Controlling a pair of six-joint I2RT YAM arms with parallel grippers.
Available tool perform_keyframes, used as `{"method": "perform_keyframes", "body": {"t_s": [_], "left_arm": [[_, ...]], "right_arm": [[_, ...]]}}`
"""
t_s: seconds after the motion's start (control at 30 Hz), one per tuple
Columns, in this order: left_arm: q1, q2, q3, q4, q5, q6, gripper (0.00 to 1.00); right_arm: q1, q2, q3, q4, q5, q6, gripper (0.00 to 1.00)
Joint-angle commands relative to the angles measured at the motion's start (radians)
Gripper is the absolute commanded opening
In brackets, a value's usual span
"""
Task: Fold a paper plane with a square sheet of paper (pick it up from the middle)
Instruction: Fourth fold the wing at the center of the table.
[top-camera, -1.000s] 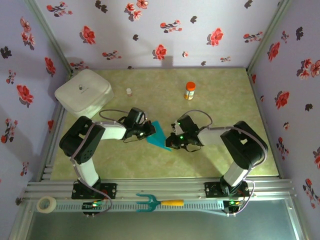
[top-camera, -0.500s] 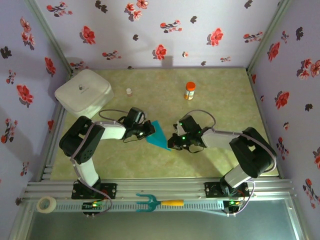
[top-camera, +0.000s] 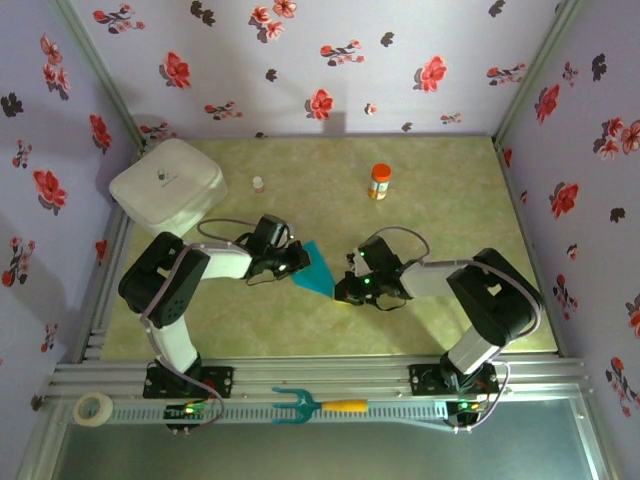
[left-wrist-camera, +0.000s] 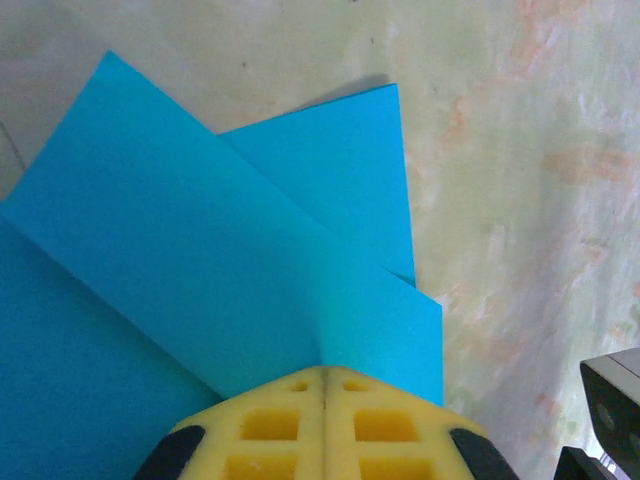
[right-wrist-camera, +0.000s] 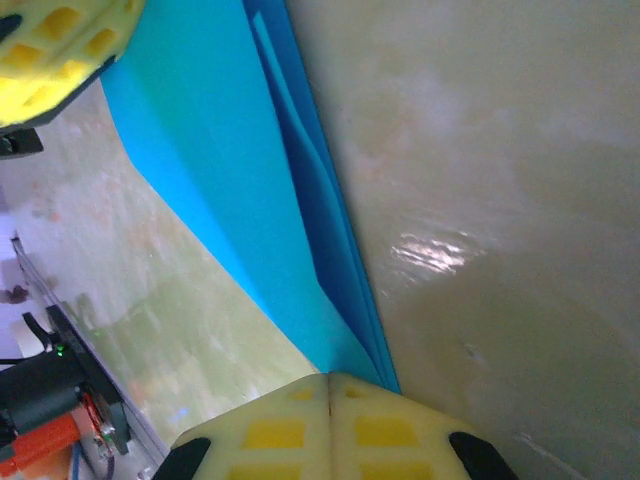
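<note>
the teal-blue paper (top-camera: 318, 268) lies folded on the table (top-camera: 450, 200), just below the middle of the top view, between the two grippers. it forms a pointed wedge, with its narrow end toward the lower right.

the left gripper (top-camera: 295, 262) meets the paper's left edge. in the left wrist view its yellow fingers (left-wrist-camera: 270, 425) are pressed together with no gap, at the bottom centre of the frame, and the paper (left-wrist-camera: 230, 270) spreads above them in overlapping layers. whether a layer is caught between the tips cannot be told.

the right gripper (top-camera: 345, 285) sits at the paper's lower right point. in the right wrist view its fingers (right-wrist-camera: 390, 430) are also closed tight at the bottom of the frame. the paper (right-wrist-camera: 230, 170) runs from them as a long blue strip toward the upper left, where one yellow finger of the left gripper (right-wrist-camera: 60, 50) shows.

a white rounded box (top-camera: 167, 185) stands at the table's upper left, with a small bottle (top-camera: 258, 184) and an orange-capped bottle (top-camera: 380, 181) to its right. a teal pronged tool (top-camera: 318, 405) and a tape roll (top-camera: 94, 408) lie on the rail along the bottom.
</note>
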Motion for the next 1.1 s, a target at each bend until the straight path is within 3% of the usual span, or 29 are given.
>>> {"method": "perform_keyframes", "body": {"t_s": [0.0, 0.13, 0.23, 0.53, 0.7, 0.87, 1.07], "left_arm": [[0.014, 0.041, -0.029, -0.093, -0.065, 0.012, 0.03], [0.015, 0.037, -0.032, -0.092, -0.063, 0.01, 0.03], [0.015, 0.031, -0.035, -0.092, -0.062, 0.009, 0.03], [0.015, 0.03, -0.032, -0.087, -0.062, 0.006, 0.02], [0.015, 0.034, -0.029, -0.087, -0.059, 0.009, 0.02], [0.016, 0.038, -0.028, -0.089, -0.058, 0.011, 0.03], [0.017, 0.037, -0.03, -0.09, -0.056, 0.012, 0.03]], "right_arm": [[-0.013, -0.016, -0.091, 0.041, -0.016, 0.086, 0.03], [-0.027, -0.094, -0.093, 0.04, -0.03, 0.115, 0.04], [-0.027, -0.142, -0.014, -0.089, 0.003, 0.051, 0.04], [-0.025, 0.033, 0.153, -0.194, 0.019, -0.047, 0.03], [-0.027, 0.068, 0.09, -0.169, 0.041, -0.044, 0.02], [-0.033, 0.008, 0.006, -0.127, 0.057, -0.002, 0.03], [-0.033, -0.086, 0.048, -0.181, 0.054, -0.008, 0.03]]}}
